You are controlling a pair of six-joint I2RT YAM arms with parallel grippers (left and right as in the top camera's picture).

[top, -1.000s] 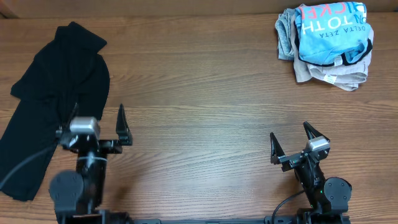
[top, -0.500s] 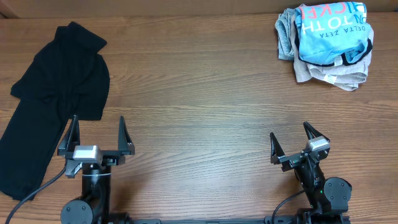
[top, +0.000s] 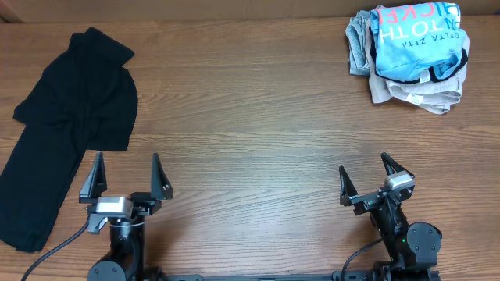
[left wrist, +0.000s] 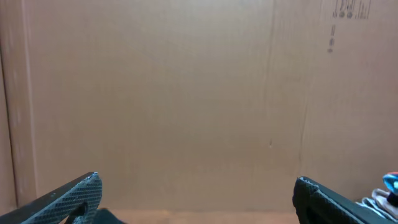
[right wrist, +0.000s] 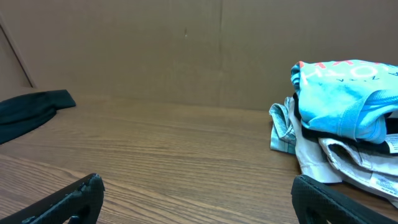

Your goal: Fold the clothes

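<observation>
A light blue T-shirt [top: 418, 35] with white and red-orange lettering lies folded on top of a pile of beige and grey clothes [top: 406, 90] at the far right; it also shows in the right wrist view [right wrist: 345, 93]. A large black garment [top: 66, 125] lies spread at the far left, its edge in the right wrist view [right wrist: 31, 106]. My left gripper [top: 125, 173] is open and empty near the front edge, right of the black garment. My right gripper [top: 365, 173] is open and empty at the front right. Both sets of fingers show wide apart in the wrist views [left wrist: 196, 186] [right wrist: 196, 186].
A brown cardboard wall [left wrist: 186, 93] stands along the table's far edge. The wooden table [top: 250, 117] stretches between the two garments.
My left arm has drawn back toward the front edge and turned to face the far wall, fingers still open. The right arm and the clothes have not moved.
</observation>
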